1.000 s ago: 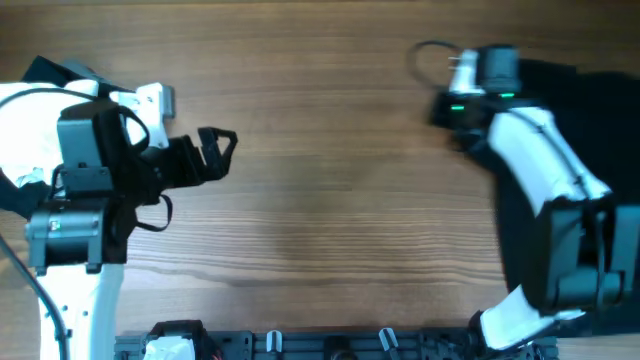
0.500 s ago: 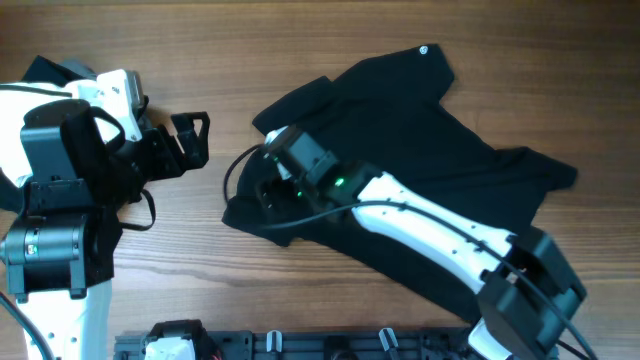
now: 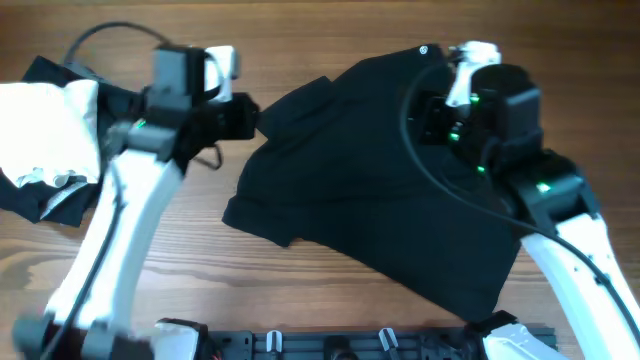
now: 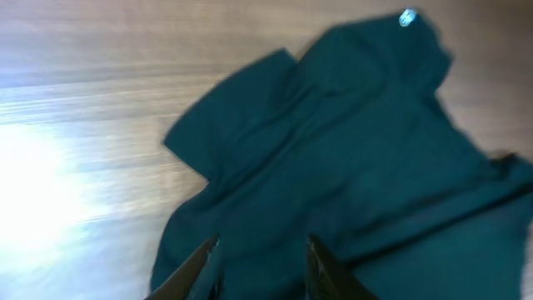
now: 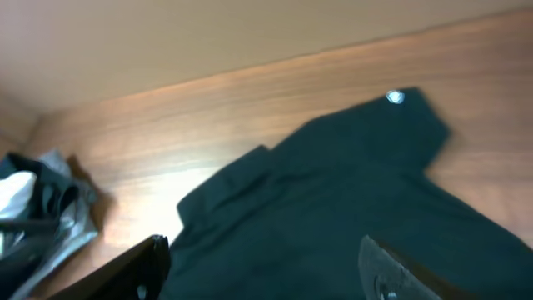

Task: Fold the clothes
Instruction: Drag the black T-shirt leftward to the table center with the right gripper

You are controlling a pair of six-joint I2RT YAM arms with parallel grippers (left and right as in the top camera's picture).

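A large black garment (image 3: pixel 380 190) of the clothes lies rumpled on the wooden table, centre to right, with a small round white mark (image 3: pixel 423 50) at its far edge. My left gripper (image 3: pixel 243 117) reaches over its left sleeve. In the left wrist view the left gripper (image 4: pixel 260 267) has its jaws a narrow gap apart well above the dark fabric (image 4: pixel 350 150), which looks flat between them. My right gripper (image 3: pixel 425 112) hovers over the garment's upper right part. The right wrist view shows the right gripper (image 5: pixel 262 271) wide open above the cloth (image 5: pixel 333 192).
A pile of white, grey and black clothes (image 3: pixel 45 140) lies at the table's left edge, also seen as the pile (image 5: pixel 33 208) in the right wrist view. A black rail (image 3: pixel 340 345) runs along the front edge. Bare wood (image 3: pixel 300 30) shows behind the garment.
The right arm let go of the garment's left edge and swung back to its upper right. The left arm reached right to the sleeve and its jaws narrowed.
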